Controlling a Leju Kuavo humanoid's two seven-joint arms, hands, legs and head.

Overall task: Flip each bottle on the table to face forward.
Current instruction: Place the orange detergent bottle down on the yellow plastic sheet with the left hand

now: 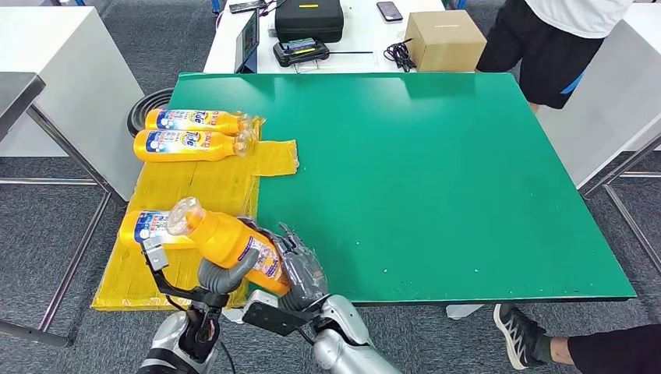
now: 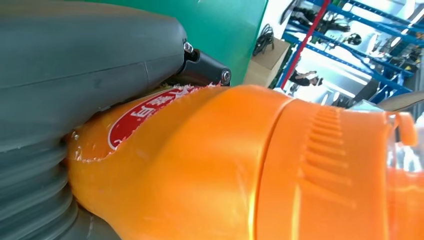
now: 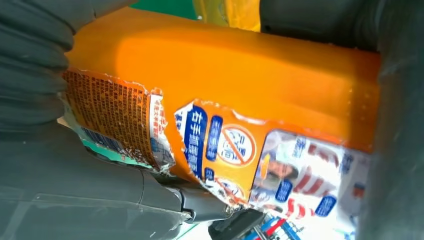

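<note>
You're looking down on a green table (image 1: 436, 171), its left strip covered by a yellow mat (image 1: 195, 191). Behind it, a white desk (image 1: 366, 43) carries a black case (image 1: 309, 19) and a cardboard box (image 1: 444, 40); a person in black shorts (image 1: 546, 47) stands at the far right corner, head cut off by the frame.

Two orange bottles (image 1: 191, 132) lie side by side on the mat's far end, caps toward the green, blue-and-white front labels up; the brand reads roughly "Tide" but is too small to confirm. A third bottle (image 1: 148, 227) lies nearer you, mostly hidden.

The held bottle (image 1: 230, 241) is lifted over the mat's near edge, clear cap tilted up-left. Both hands grip it: left hand (image 1: 222, 274) under its middle, right hand (image 1: 300, 269) wrapped round its base.

Right wrist view: the bottle's torn back label (image 3: 210, 145), with small print, a prohibition symbol and Chinese text you can't read. Left wrist view: a red oval label (image 2: 145, 112), partly covered by the thumb.
</note>
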